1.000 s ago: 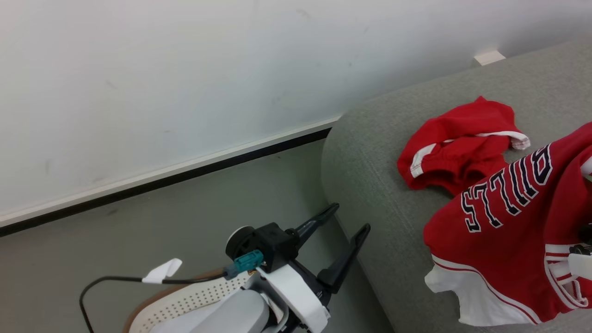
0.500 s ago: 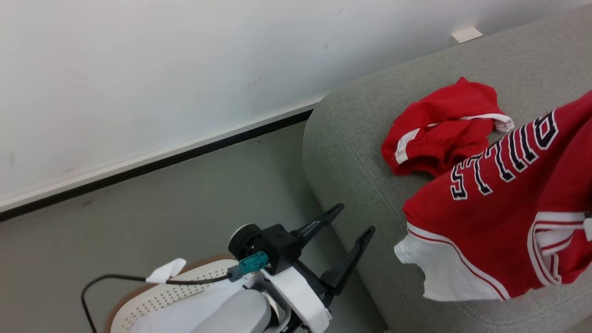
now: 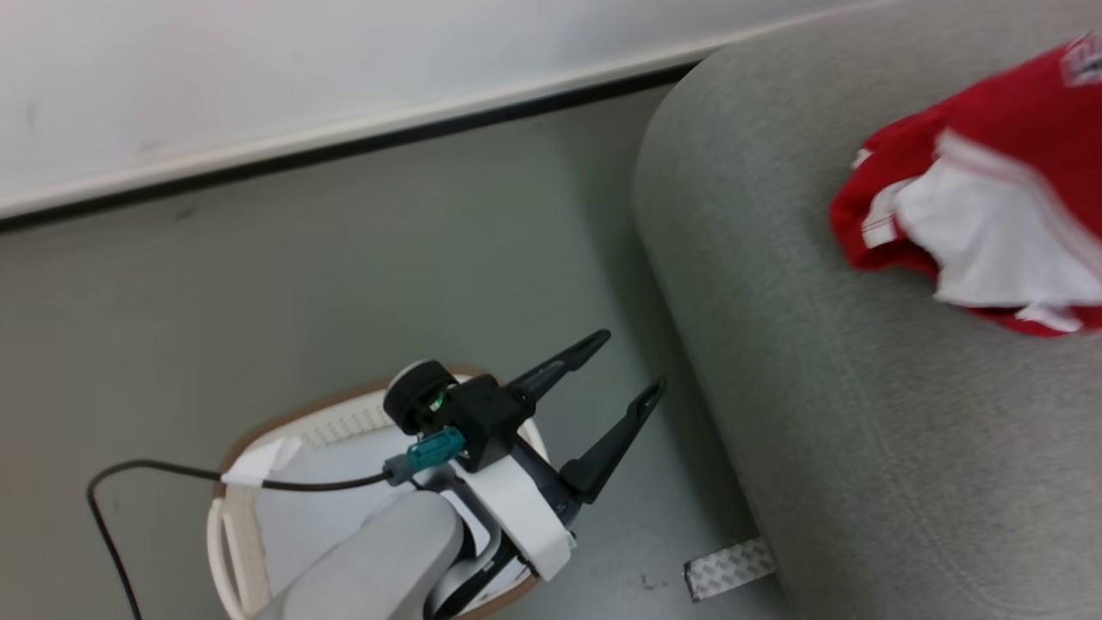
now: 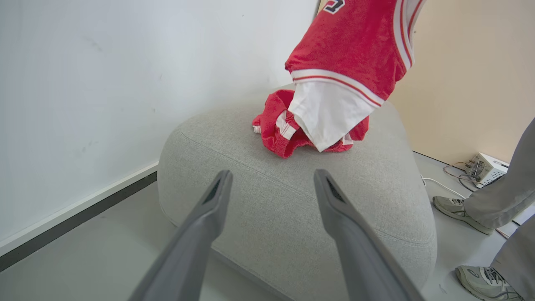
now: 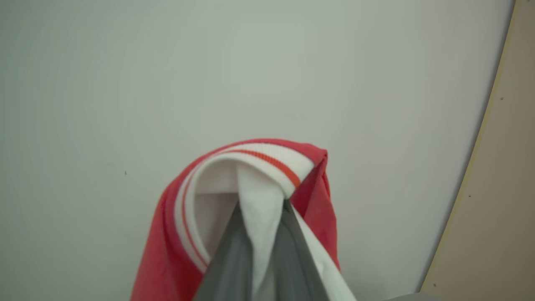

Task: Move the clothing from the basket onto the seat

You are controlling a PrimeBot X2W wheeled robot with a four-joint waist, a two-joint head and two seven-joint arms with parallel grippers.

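Left gripper (image 3: pixel 631 360) hangs wide open and empty over the basket (image 3: pixel 225 517), beside the seat (image 3: pixel 818 430). Farther on, the right gripper (image 5: pixel 262 205) is clamped tight on the jersey (image 4: pixel 351 46), which dangles over the shorts (image 4: pixel 278 140) lying on the seat. This looks like the placing step. Next it should lower the jersey and let go well clear of the seat's edge.

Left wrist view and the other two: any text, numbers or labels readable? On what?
No text reads whole.
On the hanging red fabric jersey with white trim: a black-and-white character fragment, cut off at the left wrist view's top edge, unreadable.
Same jersey, head view: a white mark near the top right corner, too blurred to read.
On the small white box: any label too small to read.
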